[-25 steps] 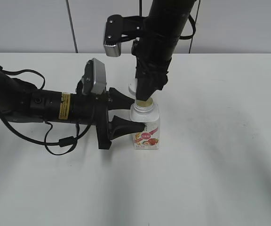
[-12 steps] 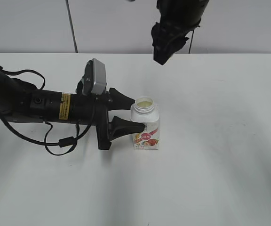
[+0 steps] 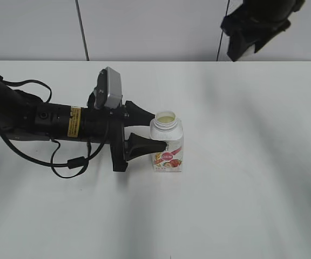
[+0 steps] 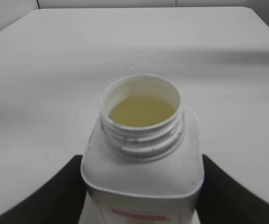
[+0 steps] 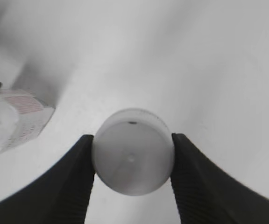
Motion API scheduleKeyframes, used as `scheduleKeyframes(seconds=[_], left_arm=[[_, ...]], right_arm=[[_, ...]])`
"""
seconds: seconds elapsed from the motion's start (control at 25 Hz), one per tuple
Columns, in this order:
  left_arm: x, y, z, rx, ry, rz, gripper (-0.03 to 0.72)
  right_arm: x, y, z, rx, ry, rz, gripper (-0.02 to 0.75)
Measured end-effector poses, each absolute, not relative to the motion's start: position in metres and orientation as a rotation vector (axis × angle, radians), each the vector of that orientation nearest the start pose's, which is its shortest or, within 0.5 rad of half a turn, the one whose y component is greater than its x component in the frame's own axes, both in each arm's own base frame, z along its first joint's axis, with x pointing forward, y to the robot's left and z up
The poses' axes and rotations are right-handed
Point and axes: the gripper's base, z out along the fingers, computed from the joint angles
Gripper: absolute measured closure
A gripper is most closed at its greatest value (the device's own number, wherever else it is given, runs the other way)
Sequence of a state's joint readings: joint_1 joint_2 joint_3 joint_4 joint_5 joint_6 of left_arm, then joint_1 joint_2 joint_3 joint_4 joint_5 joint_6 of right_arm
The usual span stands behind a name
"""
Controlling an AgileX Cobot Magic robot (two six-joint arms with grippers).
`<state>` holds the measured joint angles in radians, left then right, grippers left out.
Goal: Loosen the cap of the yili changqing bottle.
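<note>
Right pincer (image 5: 132,175) has lifted away, clamping the cap (image 5: 133,157).

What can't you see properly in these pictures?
- The right hand: in the exterior view it sits at the top edge, blurred, so the cap it grips shows clearly only in the right wrist view.
- The bottle: the left wrist view's bottom edge cuts off its label.
- The label's characters: too small to read in the exterior view.
- The left hand: only dark finger edges show in the left wrist view.
</note>
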<state>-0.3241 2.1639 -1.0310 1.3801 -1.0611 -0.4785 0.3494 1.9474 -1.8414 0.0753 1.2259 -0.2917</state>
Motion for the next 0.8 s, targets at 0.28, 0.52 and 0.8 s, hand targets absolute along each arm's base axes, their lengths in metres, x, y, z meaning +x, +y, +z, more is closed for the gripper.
scheduleKeyframes(seconds=[0.28,0.52,0.8], left_arm=[[0.326,-0.192,0.099,1.417,1.458,-0.918,0.263],[0.326,-0.192,0.099,1.417,1.458,-0.918,0.263],[0.326,-0.192,0.099,1.417,1.458,-0.918,0.263]], right_arm=[[0.400,0.081,0.266,-0.567,2.886,0.136,0.342],[0.392,0.058,0.221,-0.447,2.969,0.157,0.342],[0.380,0.059,0.168,-0.305,2.893,0.191,0.342]])
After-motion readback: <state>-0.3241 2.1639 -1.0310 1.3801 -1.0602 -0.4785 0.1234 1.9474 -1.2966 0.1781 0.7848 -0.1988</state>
